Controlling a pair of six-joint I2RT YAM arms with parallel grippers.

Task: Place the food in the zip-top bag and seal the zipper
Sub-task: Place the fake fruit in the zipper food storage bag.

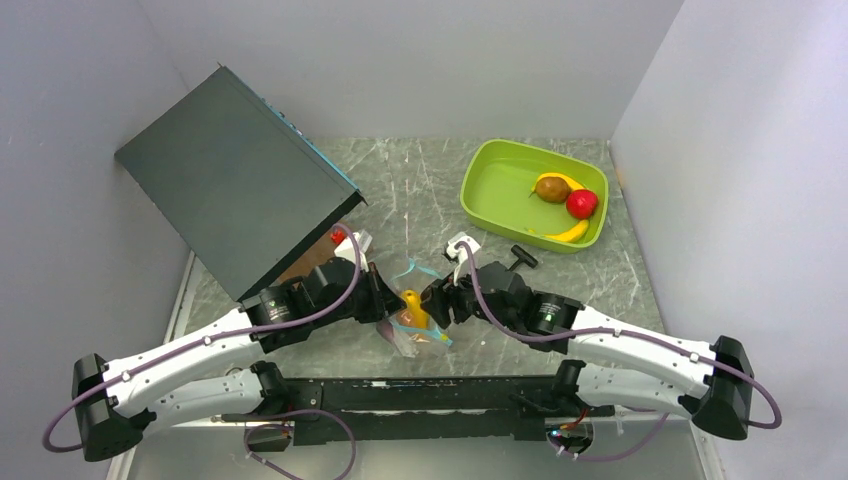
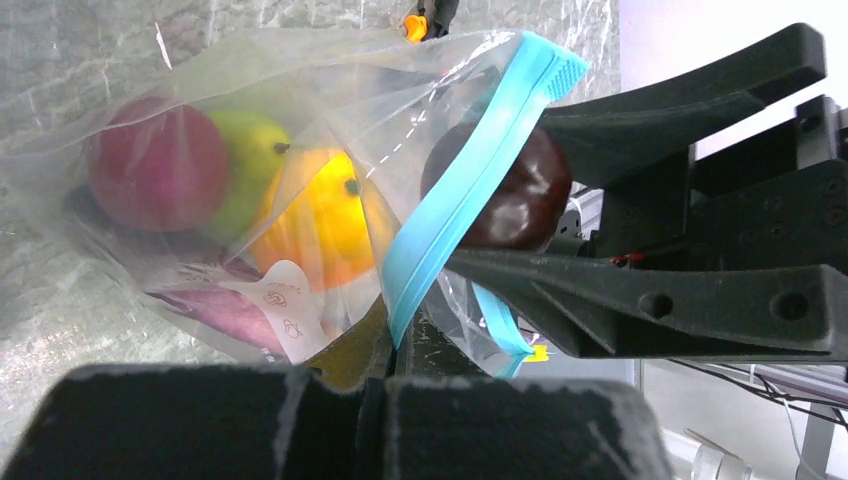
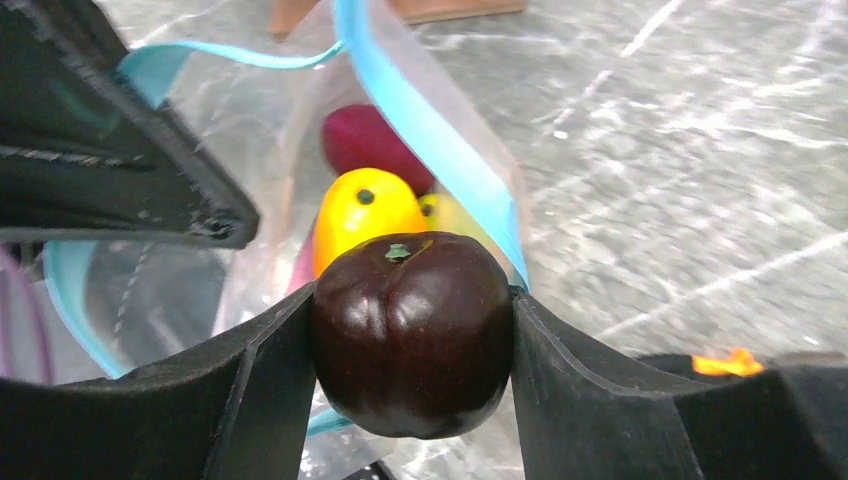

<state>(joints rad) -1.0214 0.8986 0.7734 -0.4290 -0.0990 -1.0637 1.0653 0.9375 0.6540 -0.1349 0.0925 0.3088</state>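
Far to the left of your left gripper (image 2: 385, 385) and beyond it, a dark box (image 1: 235, 175) stands tilted on the table. The left gripper is closed, its jaws pinching the near rim of the bag (image 2: 300, 90) right at the zipper (image 2: 450, 215). The blue strip runs up and to the right from that pinch.

Beyond its fingertips, through the clear plastic, you can see a dark red fruit (image 2: 150, 165), a green apple (image 2: 245, 160) and an orange (image 2: 320, 220) packed together. A purple piece (image 2: 205, 305) lies under them. From above, the bag hangs between your two grippers, touching the left one.

Your right gripper (image 3: 412, 340) grips the plum (image 3: 412, 320) by its sides, both fingers pressed against it, with the stem end facing the wrist camera. The plum sits in the bag's open mouth, between the two zipper lips, with the orange just ahead of the fingertips inside the bag.

A small black tool (image 1: 520, 257) lies just beyond the right wrist. Further beyond and to the right, well apart from the gripper, the tray (image 1: 500, 190) holds a pear (image 1: 551, 188), a red fruit (image 1: 582, 204) and bananas (image 1: 568, 232).
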